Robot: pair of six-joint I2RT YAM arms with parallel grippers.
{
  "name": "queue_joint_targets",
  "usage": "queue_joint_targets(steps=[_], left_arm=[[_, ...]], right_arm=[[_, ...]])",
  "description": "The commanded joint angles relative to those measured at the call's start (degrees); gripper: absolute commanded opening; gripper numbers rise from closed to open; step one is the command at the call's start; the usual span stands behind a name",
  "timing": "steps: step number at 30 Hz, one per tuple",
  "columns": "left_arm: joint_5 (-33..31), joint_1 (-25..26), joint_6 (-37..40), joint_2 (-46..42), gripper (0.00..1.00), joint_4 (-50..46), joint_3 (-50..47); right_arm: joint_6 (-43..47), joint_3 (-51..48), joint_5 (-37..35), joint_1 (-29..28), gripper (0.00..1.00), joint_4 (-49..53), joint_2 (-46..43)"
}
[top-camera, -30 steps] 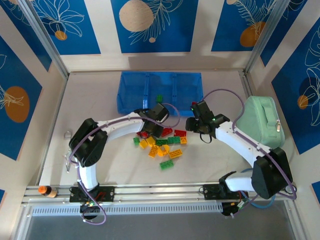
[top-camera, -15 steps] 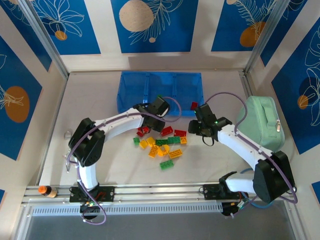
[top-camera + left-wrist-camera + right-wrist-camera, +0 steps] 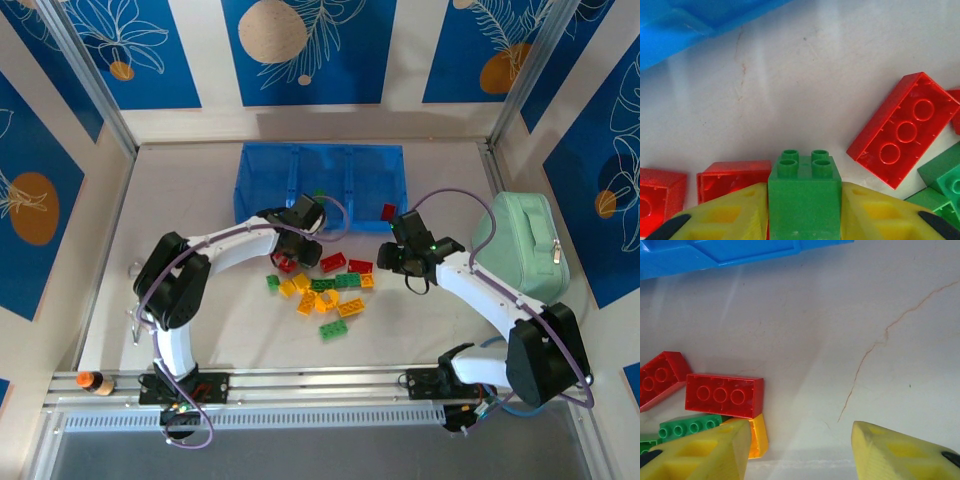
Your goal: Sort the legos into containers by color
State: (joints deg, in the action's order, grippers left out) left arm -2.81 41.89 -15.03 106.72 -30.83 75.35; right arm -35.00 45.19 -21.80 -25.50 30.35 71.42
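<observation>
Glossy plastic legos (image 3: 903, 131), translucent blue plastic bin (image 3: 262, 185), matt tabletop (image 3: 815, 75).

We see a mint-green zippered pouch (image 3: 522, 245) lying off to the right of the right pincer (image 3: 392, 235), on the white table (image 3: 200, 200).

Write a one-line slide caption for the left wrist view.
Green brick held in the left gripper, red bricks lying on the table beyond.

White table (image 3: 180, 200), blue leaf-patterned wall panels (image 3: 310, 50), even light
</observation>
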Motion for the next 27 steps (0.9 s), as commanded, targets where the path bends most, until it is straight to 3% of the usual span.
queue_joint_targets(steps=[1,13,17,24,27], left_arm=[[1.62,0.16,-0.41,0.38,0.53,0.33,-0.03],[-6.82,0.55,-0.49,-0.35,0.63,-5.11,3.63],[-5.37,0.58,-0.75,-2.0,0.7,-4.85,3.57],[-4.57,2.55,0.17,-3.82,0.67,-6.18,4.82],[-3.14,3.51,0.36,-2.56,0.61,-6.61,5.85]], right_arm=[[-0.94,-0.49,0.67,-0.26,0.56,-0.31,-0.82],[-1.3,-0.97,0.58,-0.52,0.56,-0.38,-1.37],[-1.34,-1.16,0.6,-0.52,0.56,-0.5,-1.44],[-1.54,-1.24,0.53,-0.52,0.56,-0.7,-1.39],[-1.73,-1.31,0.77,-0.52,0.56,-0.82,-1.19]])
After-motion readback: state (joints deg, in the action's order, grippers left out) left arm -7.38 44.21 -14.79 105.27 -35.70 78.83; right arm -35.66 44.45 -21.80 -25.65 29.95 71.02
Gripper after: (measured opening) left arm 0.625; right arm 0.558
